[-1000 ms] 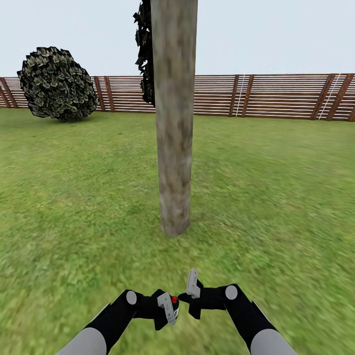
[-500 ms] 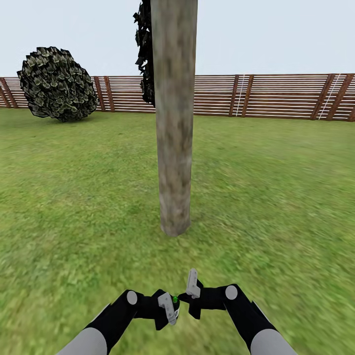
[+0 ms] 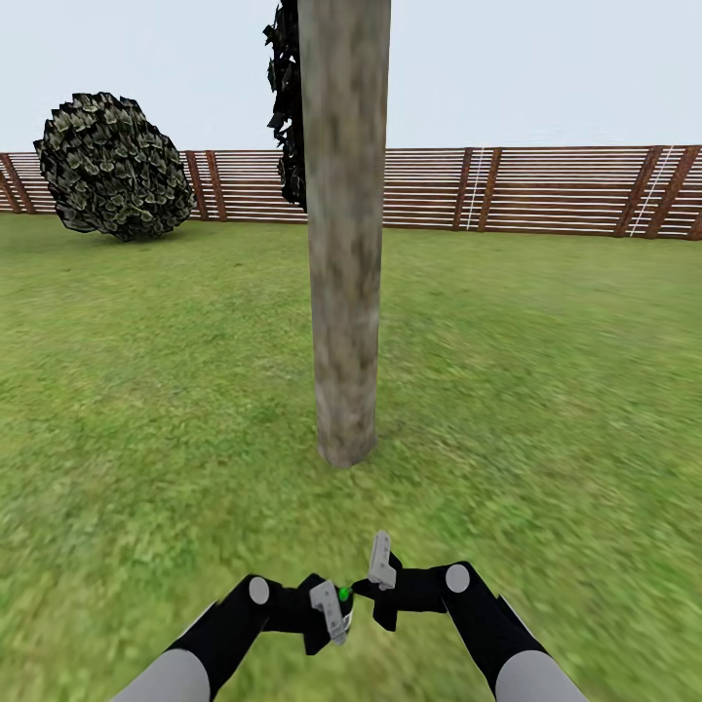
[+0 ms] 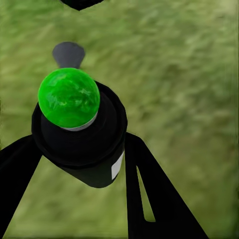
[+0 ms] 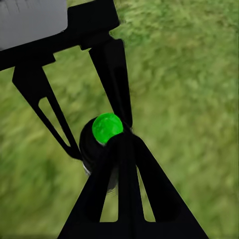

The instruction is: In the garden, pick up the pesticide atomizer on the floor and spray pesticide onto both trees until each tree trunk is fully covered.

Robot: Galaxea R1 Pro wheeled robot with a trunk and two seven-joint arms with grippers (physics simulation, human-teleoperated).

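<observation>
Green now, the pesticide atomizer's (image 4: 79,134) top glows inside my left tool (image 3: 331,606), whose fingers clamp its dark body. It looks light, rigid and slick, so I grip low. Right tool (image 3: 375,575) touches it; closure unclear. Tree trunk (image 3: 343,244) stands ahead.

Down at the bottom of the head view, two arms come up from the lower corners: pale grey sleeves give way to glossy black forearm shells, each with a round grey disc at the wrist joint. The left gripper (image 3: 330,606) and right gripper (image 3: 378,570) are black blocks with light grey housings on them. Up close in the wrist views, the fingers (image 5: 123,199) are flat black blades with long narrow slots cut through them.
</observation>
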